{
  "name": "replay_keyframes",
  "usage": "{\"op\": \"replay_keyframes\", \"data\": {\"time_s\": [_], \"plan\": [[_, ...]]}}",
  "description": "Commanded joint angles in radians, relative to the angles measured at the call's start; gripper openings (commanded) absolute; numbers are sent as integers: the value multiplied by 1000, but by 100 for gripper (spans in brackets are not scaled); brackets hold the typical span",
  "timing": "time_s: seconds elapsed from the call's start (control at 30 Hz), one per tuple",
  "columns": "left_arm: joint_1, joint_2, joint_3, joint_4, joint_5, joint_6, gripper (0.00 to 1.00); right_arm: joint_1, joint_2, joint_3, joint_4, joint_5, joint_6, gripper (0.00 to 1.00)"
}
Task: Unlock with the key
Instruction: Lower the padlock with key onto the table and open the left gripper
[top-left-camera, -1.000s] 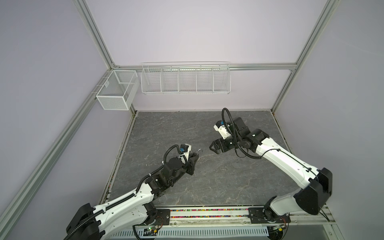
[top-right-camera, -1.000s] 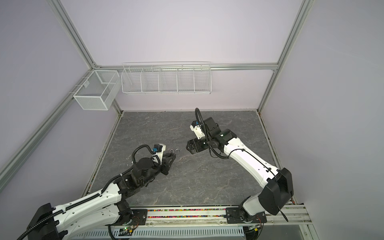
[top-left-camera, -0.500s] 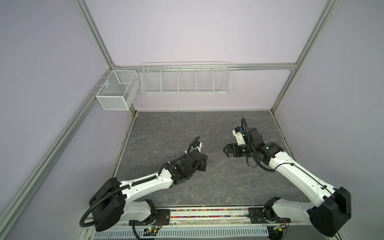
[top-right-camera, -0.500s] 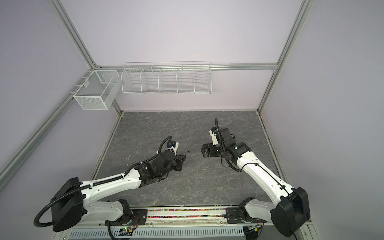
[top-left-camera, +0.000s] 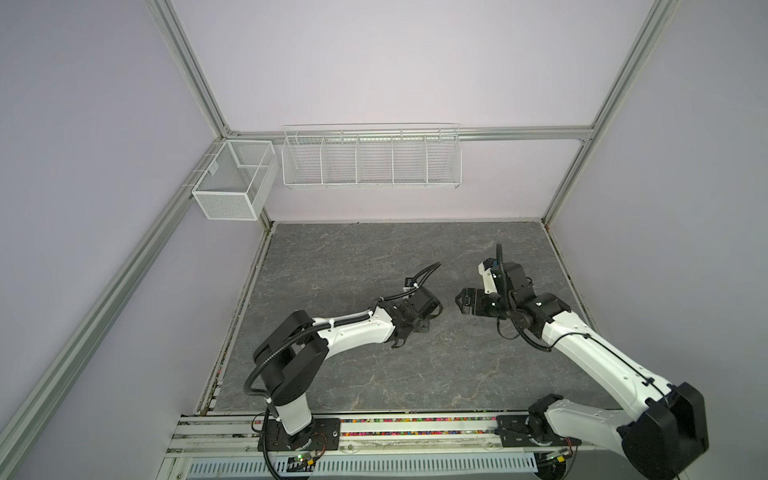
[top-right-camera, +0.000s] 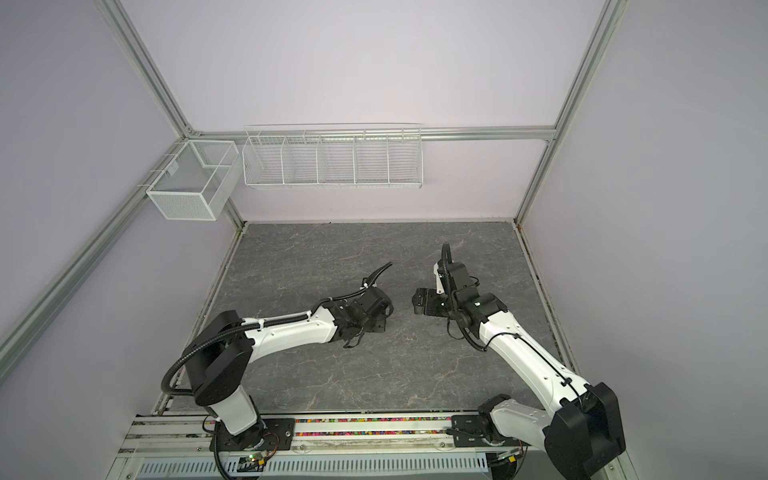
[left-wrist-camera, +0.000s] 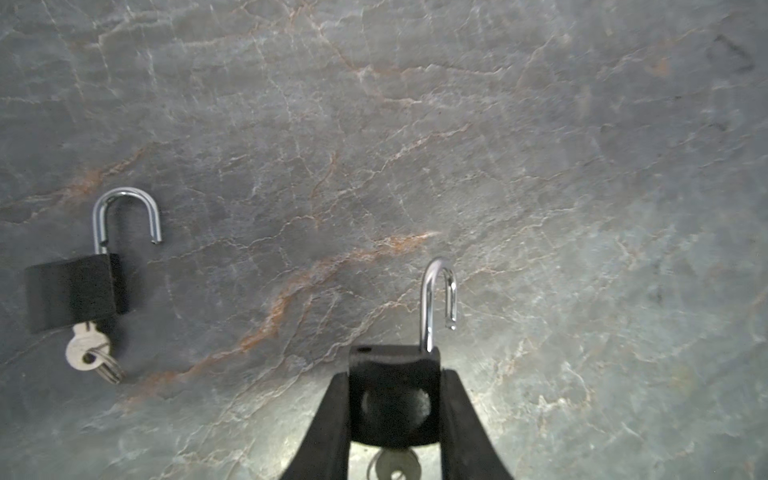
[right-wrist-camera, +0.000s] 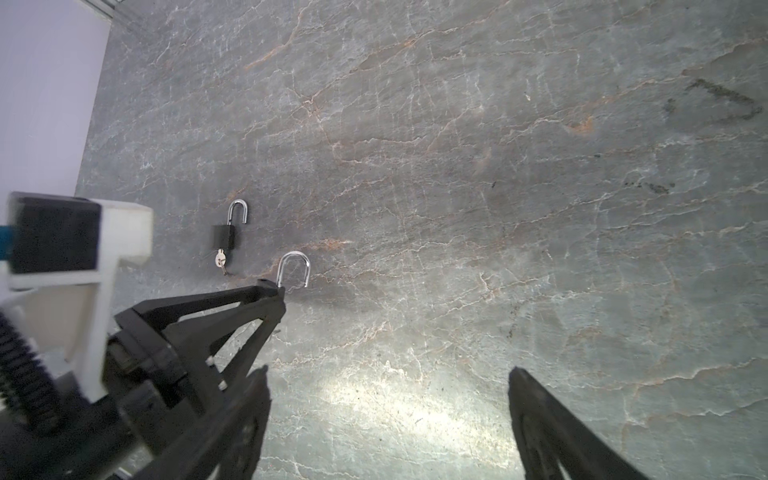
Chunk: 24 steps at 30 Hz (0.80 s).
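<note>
Loose padlock (left-wrist-camera: 75, 291), key (left-wrist-camera: 85, 349) apparently inserted, lies on the table (left-wrist-camera: 540, 166) near the held padlock (left-wrist-camera: 395, 399) in the left end effector (left-wrist-camera: 395, 374).

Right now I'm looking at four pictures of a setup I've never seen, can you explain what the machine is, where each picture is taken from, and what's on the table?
These are two white-and-black robot arms mounted at the front of a grey table. Two pictures look down from one overhead camera pair; the other two come from a camera on each arm's wrist, looking past its gripper. The left gripper is shut on a black padlock whose shackle stands open, with a key in its base. A second padlock lies on the table, also open, its own key in it. The right gripper is open and holds nothing. Wire baskets hang on the walls.
</note>
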Motion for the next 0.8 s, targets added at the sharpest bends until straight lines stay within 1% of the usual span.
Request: {"op": "replay_keyframes", "data": {"time_s": [0.0, 0.13, 0.23, 0.37, 0.5, 0.63, 0.7, 0.77], "plan": [[-3, 62, 64, -95, -49, -52, 0, -22, -11, -19, 20, 18, 22, 91], [-1, 132, 119, -134, -72, -60, 0, -47, -17, -50, 25, 12, 24, 91], [0, 168, 137, -138, -69, -70, 0, -60, -23, -58, 27, 12, 22, 91], [2, 199, 142, -137, -56, -81, 0, -70, -28, -65, 25, 12, 17, 91], [6, 201, 140, -147, -49, -89, 0, -74, -30, -66, 26, 12, 14, 91], [7, 185, 133, -137, -38, -86, 24, -74, -36, -61, 25, 12, 10, 91], [11, 176, 139, -140, -31, -85, 31, -75, -44, -60, 25, 23, 7, 91], [13, 161, 140, -144, -31, -83, 44, -75, -51, -61, 26, 36, 2, 91]]}}
